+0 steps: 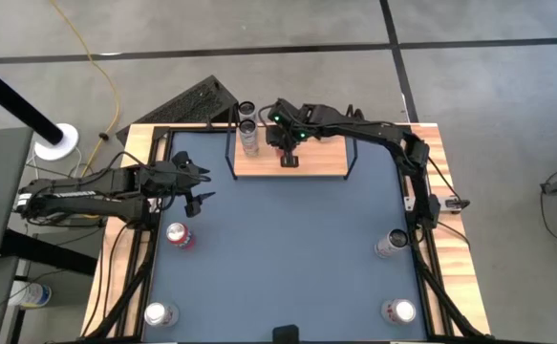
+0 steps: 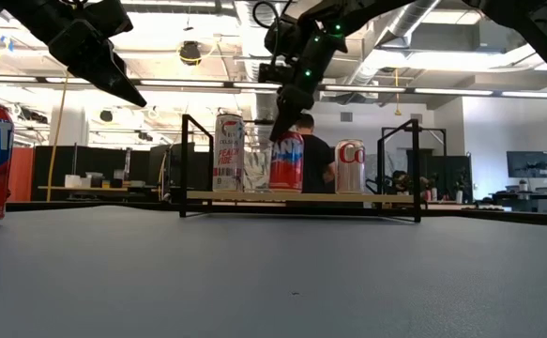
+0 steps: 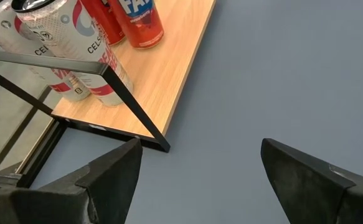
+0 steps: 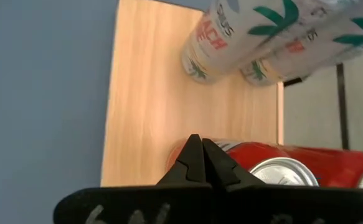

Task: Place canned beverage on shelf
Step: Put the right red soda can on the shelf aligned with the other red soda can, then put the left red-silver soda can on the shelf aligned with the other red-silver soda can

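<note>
The shelf [image 1: 316,164], a light-wood board on a black wire frame, stands at the table's far side. On it are two tall white cans [image 1: 248,129] at the left end and a red can [image 2: 286,161] near the middle. A silver can [image 2: 350,166] shows to the red can's right in the low view. My right gripper [image 2: 278,134] is shut, empty, and points steeply down at the red can's top [image 4: 281,171]. My left gripper [image 1: 204,187] hangs open and empty above the table's left side, near the shelf's left end. My right gripper has its shut fingertips [image 4: 200,149] right at the top rim of the red can [image 2: 277,141], coming from above at a slant. I cannot tell whether they touch it. The can stands upright on the shelf board.
A red can [image 1: 179,234] stands on the blue table top near the left edge, below my left gripper. More cans stand at the right edge [image 1: 390,243] and at the near corners [image 1: 160,313] [image 1: 399,311]. The table's middle is bare mat.
</note>
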### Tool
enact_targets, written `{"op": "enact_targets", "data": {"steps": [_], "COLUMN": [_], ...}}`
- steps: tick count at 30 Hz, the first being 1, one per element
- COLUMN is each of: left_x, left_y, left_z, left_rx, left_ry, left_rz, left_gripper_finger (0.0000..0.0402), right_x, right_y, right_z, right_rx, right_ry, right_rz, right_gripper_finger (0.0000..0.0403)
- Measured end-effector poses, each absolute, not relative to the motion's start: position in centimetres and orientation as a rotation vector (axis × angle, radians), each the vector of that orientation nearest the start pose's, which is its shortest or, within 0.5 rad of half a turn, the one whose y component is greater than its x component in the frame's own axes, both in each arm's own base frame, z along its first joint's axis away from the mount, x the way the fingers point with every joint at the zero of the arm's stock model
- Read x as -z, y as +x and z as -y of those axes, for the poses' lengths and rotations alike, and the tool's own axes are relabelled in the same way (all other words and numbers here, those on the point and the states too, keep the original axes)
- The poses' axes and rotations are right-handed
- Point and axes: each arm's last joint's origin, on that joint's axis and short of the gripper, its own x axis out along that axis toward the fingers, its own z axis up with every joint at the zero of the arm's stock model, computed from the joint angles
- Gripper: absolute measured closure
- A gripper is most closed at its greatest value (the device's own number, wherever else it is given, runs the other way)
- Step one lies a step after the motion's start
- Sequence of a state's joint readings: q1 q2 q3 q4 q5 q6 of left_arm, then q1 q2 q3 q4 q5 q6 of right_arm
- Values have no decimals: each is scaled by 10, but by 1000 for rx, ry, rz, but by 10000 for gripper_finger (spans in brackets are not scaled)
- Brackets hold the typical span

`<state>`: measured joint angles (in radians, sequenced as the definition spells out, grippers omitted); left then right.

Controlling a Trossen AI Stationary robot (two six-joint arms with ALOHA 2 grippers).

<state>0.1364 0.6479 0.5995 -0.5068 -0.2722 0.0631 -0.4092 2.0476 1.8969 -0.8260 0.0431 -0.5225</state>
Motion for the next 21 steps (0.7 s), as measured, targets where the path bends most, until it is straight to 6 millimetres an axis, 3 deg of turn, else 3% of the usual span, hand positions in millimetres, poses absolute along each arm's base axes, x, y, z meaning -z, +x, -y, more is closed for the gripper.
{"op": "enact_targets", "data": {"steps": [6, 11, 16, 21], "left_x": [-260, -260, -260, -261], "left_y": [136, 136, 136, 136], "left_z": [-27, -27, -26, -27], "left_rx": [-380, -380, -380, -381], "left_ry": [99, 99, 99, 95], "left_rz": [-570, -570, -571, -570], "left_gripper_finger": [83, 83, 83, 83], "right_x": [-280, -293, -323, -356], "right_y": [409, 407, 400, 377], "right_z": [179, 170, 145, 105], "right_rx": [169, 133, 82, 37], "right_ry": [-291, -290, -282, -239], "right_rz": [-1052, -1009, -952, -958], "right_gripper_finger": [403, 403, 403, 403]}}
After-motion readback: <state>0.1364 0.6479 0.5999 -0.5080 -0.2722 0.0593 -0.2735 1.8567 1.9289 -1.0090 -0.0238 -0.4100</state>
